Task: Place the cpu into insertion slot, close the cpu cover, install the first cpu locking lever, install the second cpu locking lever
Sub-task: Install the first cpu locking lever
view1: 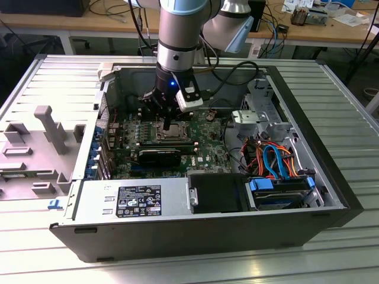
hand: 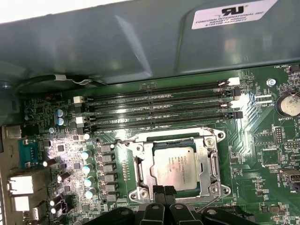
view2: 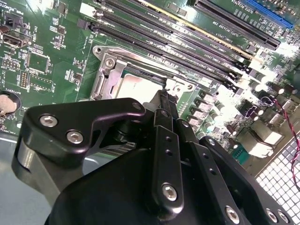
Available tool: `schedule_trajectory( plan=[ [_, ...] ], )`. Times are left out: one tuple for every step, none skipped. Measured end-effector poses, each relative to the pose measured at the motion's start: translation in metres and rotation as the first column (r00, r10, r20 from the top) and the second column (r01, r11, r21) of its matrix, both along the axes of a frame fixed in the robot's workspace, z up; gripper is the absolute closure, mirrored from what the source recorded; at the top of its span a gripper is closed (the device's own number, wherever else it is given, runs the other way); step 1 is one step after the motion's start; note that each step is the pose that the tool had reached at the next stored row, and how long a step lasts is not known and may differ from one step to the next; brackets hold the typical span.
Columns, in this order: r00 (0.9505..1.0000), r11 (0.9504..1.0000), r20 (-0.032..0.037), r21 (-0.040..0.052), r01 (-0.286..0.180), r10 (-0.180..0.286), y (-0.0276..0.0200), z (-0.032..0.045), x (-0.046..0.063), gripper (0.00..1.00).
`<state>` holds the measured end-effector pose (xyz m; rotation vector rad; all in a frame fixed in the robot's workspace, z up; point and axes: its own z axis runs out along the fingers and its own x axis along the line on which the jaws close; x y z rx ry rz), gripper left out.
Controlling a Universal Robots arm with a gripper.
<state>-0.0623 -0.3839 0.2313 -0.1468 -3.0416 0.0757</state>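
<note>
Pressed-together end effector [hand: 162,191] just beside cpu [hand: 174,164], flat in insertion slot [hand: 140,171], silver top up.

In the second wrist view the pincer [view2: 164,101] hides the socket's [view2: 112,79] near edge and part of the chip [view2: 136,84]; lever positions cannot be told.

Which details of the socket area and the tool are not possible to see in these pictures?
- Near edge of the cpu cover: first wrist view, hidden by the tool.
- Most of the cpu: second wrist view, covered by the tool's black body.
- Locking levers' state: cannot tell.
- Insertion slot: exterior view, too small, partly behind the tool.
</note>
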Motion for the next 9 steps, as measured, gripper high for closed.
schedule_trajectory(
  plan=[
    [1.0,1.0,-0.0001,0.0,-0.002,0.002,0.0,0.0,0.0,0.89],
    [1.0,1.0,0.0,0.0,-0.003,0.003,0.0,0.0,0.0,0.89],
    [1.0,1.0,0.0,0.0,-0.005,0.005,0.0,0.0,0.0,0.89],
    [1.0,1.0,-0.0001,0.0,-0.009,0.009,0.0,0.0,0.0,0.89],
    [0.9999,0.9999,0.0,0.0,-0.01,0.01,0.0,0.0,0.0,0.89],
    [0.9999,0.9999,-0.0001,0.0,-0.012,0.012,0.0,0.0,0.0,0.89],
    [0.9999,0.9999,0.0,0.0,-0.013,0.013,0.0,0.0,0.0,0.89],
    [0.9999,0.9999,0.0,0.0,-0.015,0.015,0.0,0.0,0.0,0.89],
    [0.9999,0.9999,0.0,0.0,-0.017,0.017,0.0,0.0,0.0,0.89]
  ],
)
